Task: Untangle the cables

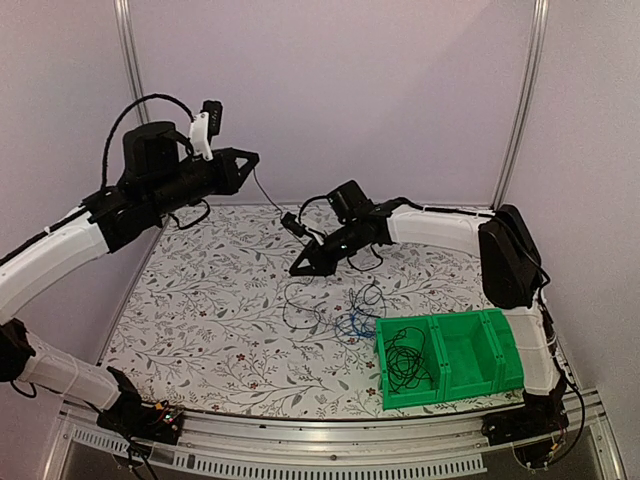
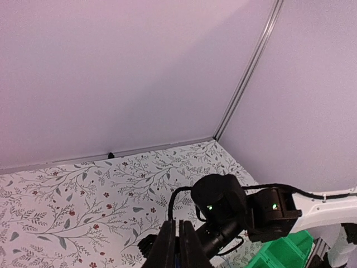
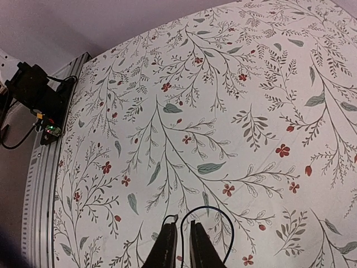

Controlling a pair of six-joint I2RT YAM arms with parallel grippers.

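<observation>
A tangle of thin black cables [image 1: 335, 300] with one bright blue cable [image 1: 352, 325] lies on the floral table just left of the green bin. My left gripper [image 1: 250, 158] is raised high at the back left. Its fingers look shut [image 2: 179, 223] on a thin black cable [image 1: 268, 195] that runs down towards the right arm's wrist. My right gripper [image 1: 297, 271] points down-left, low over the table's middle. In the right wrist view it [image 3: 181, 224] is closing on a black cable that loops out past its fingertips [image 3: 231, 229].
A green bin [image 1: 470, 350] with three compartments stands at the front right; a coiled black cable [image 1: 405, 365] lies in its left compartment. The right arm [image 2: 223, 206] fills the lower part of the left wrist view. A metal rail [image 1: 300, 425] runs along the front edge.
</observation>
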